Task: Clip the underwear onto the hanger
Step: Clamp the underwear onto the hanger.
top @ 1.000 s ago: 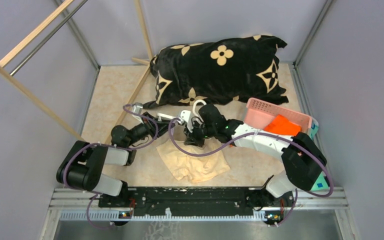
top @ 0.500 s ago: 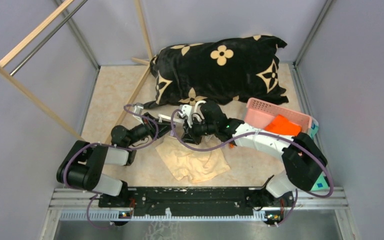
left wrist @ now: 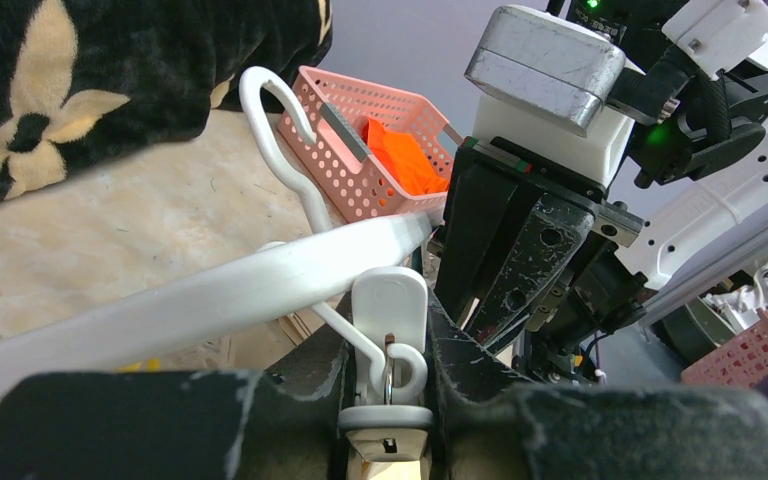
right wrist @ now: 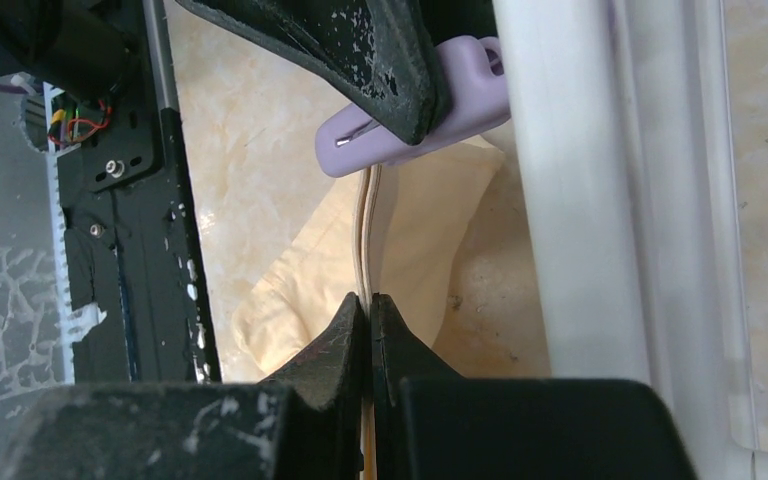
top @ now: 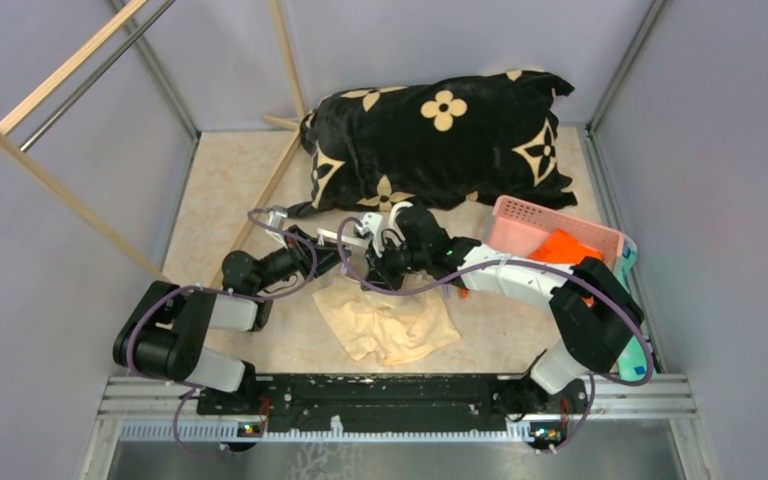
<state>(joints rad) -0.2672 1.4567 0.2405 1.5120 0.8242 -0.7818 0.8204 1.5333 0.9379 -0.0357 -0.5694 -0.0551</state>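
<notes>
The cream underwear (top: pixel 390 322) lies on the table in front of both grippers. The white hanger (top: pixel 372 226) is held low between them. In the left wrist view my left gripper (left wrist: pixel 390 335) is shut on a pale clip (left wrist: pixel 390 300) hanging from the hanger's bar (left wrist: pixel 210 292), under its hook (left wrist: pixel 278 105). In the right wrist view my right gripper (right wrist: pixel 370 308) is shut on a thin edge of the underwear (right wrist: pixel 305 290). That edge rises to the mouth of the lavender-looking clip (right wrist: pixel 415 112), beside the hanger frame (right wrist: pixel 580 200). The two grippers (top: pixel 352 244) (top: pixel 380 268) sit close together.
A black pillow with a cream flower pattern (top: pixel 440 135) lies behind the grippers. A pink perforated basket (top: pixel 550 232) with an orange cloth (top: pixel 566 250) stands at the right. A wooden rack (top: pixel 70 205) leans at the left. Grey walls enclose the table.
My right gripper has turned a little but hardly moved from its place. The hanger hook has hardly moved. The right arm's elbow swung in.
</notes>
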